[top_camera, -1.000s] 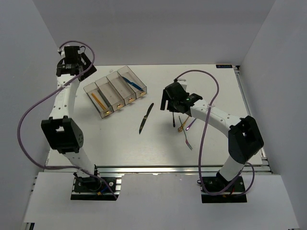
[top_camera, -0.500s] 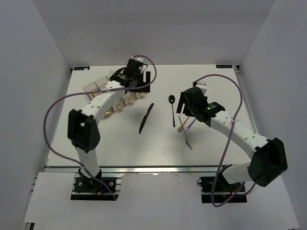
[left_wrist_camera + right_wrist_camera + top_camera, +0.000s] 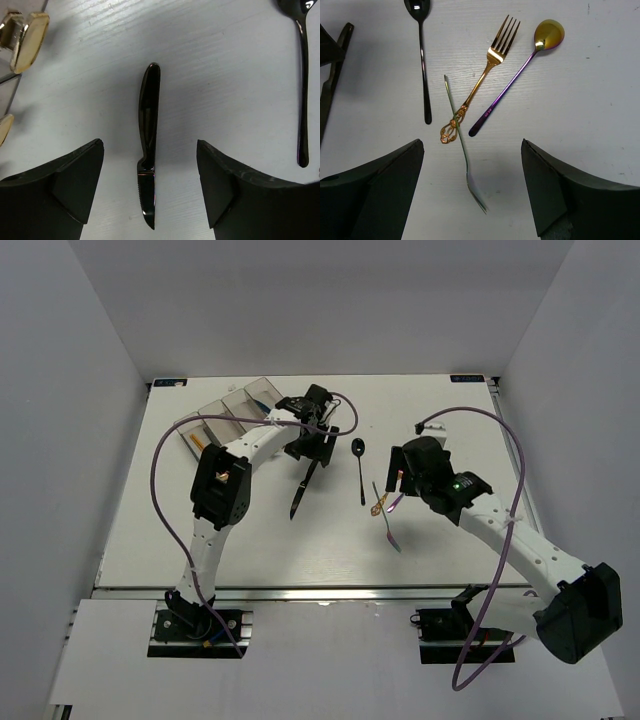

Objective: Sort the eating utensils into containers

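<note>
Left fingers (image 3: 75, 190) spread wide, empty, straddling black knife (image 3: 149, 125) at the handle; knife flat on table (image 3: 235, 60). Step, I judge: grasp approach. Next: lower, pinch, carry to containers (image 3: 215, 420) back-left. Right gripper (image 3: 472, 195) wide, empty, over gold fork (image 3: 480, 80).

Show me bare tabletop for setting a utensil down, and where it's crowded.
Bare table: the wide near strip in front of the black knife, and the far right corner. Crowded: gold fork, purple-gold spoon and silvery fork bunch beneath the open right gripper; the open left gripper straddles the knife beside the black spoon.
</note>
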